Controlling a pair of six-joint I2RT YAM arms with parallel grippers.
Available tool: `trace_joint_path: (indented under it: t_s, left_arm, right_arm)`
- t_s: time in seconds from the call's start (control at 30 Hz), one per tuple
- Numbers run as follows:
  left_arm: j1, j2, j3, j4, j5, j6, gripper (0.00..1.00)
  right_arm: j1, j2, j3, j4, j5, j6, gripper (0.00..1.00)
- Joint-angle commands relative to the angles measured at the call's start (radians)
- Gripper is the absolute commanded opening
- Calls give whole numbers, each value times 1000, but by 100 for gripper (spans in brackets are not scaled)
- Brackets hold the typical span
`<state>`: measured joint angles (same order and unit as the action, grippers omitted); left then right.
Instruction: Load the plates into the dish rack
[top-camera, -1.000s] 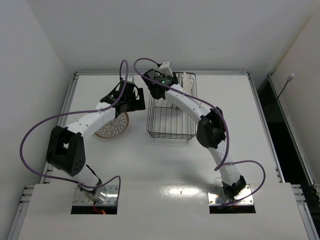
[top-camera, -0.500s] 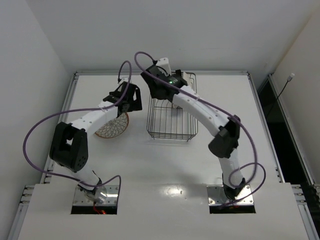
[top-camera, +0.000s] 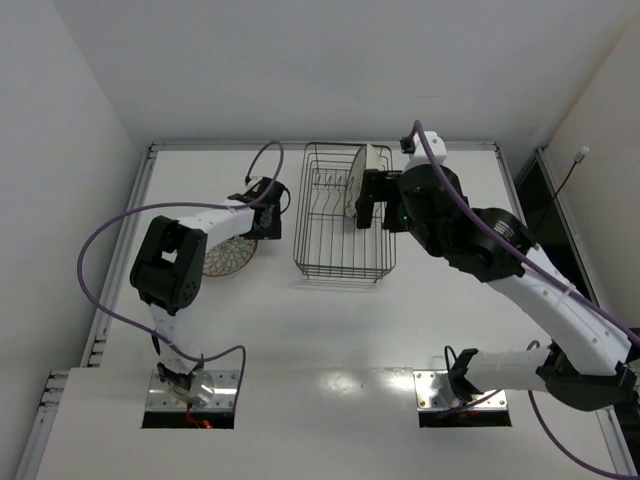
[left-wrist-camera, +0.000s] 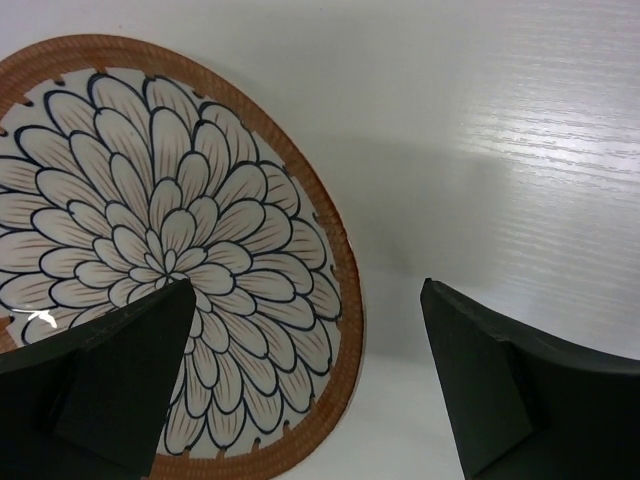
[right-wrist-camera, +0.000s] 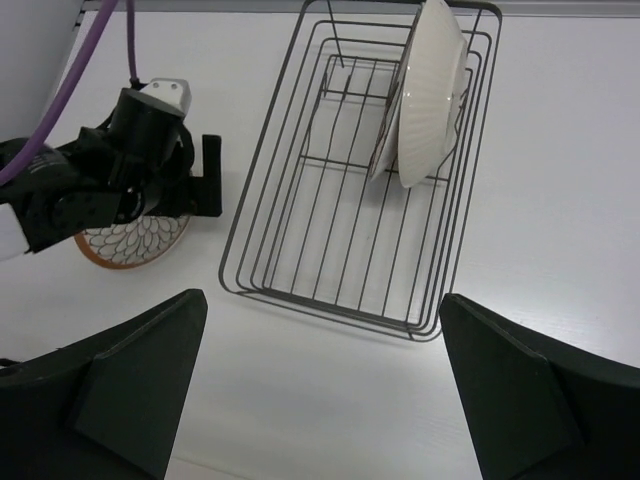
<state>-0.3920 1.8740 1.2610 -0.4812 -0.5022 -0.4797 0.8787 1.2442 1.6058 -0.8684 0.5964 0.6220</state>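
Straddling the rim of the flat plate (left-wrist-camera: 150, 250) on the table (top-camera: 300, 330), the left claw (left-wrist-camera: 305, 300) gapes, ready to pinch it. The right claw (right-wrist-camera: 322, 300), spread and empty, hovers by the rack (right-wrist-camera: 262, 205), which props a second plate (right-wrist-camera: 430, 90) upright.

Your right arm has swung off the dish rack (right-wrist-camera: 258, 190). A second ago its wrist hung over the rack's far left corner; now it sits raised on the rack's right side. Your right gripper (top-camera: 372, 212) has opened wide and holds nothing. With the arm out of the way, the white plate (right-wrist-camera: 430, 95) standing on edge at the rack's far right end now shows. Your left arm has folded in, its elbow moved forward and to the right. Your left gripper (left-wrist-camera: 305, 290) has shifted slightly right, over the rim of the patterned plate (left-wrist-camera: 170, 250) on the desk.
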Motion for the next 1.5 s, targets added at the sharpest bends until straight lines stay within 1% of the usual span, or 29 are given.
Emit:
trace_joint_path:
  t_s: [0.0,0.1,0.17,0.23,0.33,0.37,0.4,0.43,0.47,0.6,0.73,0.77,0.8,0.93,0.97,1.1,1.13,1.23,1.27,1.33,1.37,1.43,1.47]
  left_arm:
    - [13,55,51,-10,-16,20,95]
    - [13,88,61,-19,-44,9,95]
    - [13,112,61,-28,-71,9,93]
    - [13,129,61,-37,-85,9,89]
    - [13,152,61,-37,-99,9,77]
    - [13,152,70,-46,-108,9,67]
    - [13,162,71,-46,-108,9,60]
    - [13,162,71,-46,-108,9,50]
    - [13,174,71,-46,-99,19,33]
    - [13,195,90,-56,-69,29,0]
    - [13,208,103,-65,-68,18,0]
    - [13,191,103,-74,-68,9,0]
    - [13,147,112,-74,-93,9,0]
    - [13,10,124,-74,-93,0,0]
    - [13,-65,136,-74,-84,-11,0]
    - [13,-225,189,-83,2,-22,0]
    - [13,-254,201,-59,58,-22,0]
    - [22,-352,271,-22,148,-43,0]
    - [31,-371,309,13,237,-43,0]
    - [45,-397,345,62,365,-74,0]
    - [57,-410,357,122,483,-83,0]
    - [68,-423,357,203,594,-120,0]
    - [83,-423,336,299,713,-141,0]
  right_arm:
    - [2,-49,-38,26,-24,44,100]
    - [2,-78,-47,17,-15,54,100]
    - [2,-91,-47,17,-6,64,100]
    - [2,-103,-47,17,-6,64,100]
    - [2,-103,-47,17,-15,64,100]
    - [2,-103,-47,17,-15,64,100]
    - [2,-112,-47,6,-24,64,100]
    - [2,-112,-47,6,-24,73,100]
    - [2,-112,-47,-3,-24,73,100]
    - [2,-150,-56,-24,-15,84,100]
    - [2,-192,-92,-24,-27,93,100]
    - [2,-192,-92,-24,-38,93,100]
    - [2,-204,-104,-24,-47,102,100]
    - [2,-229,-142,-46,-70,111,100]
    - [2,-241,-142,-46,-81,111,100]
    - [2,-262,-178,-72,-81,120,100]
    - [2,-275,-191,-72,-81,120,100]
    - [2,-302,-219,-81,-81,120,100]
    - [2,-302,-219,-81,-81,120,100]
    - [2,-312,-230,-81,-81,120,100]
    - [2,-322,-242,-81,-81,120,100]
    - [2,-322,-251,-81,-81,120,100]
    - [2,-331,-251,-90,-81,120,100]
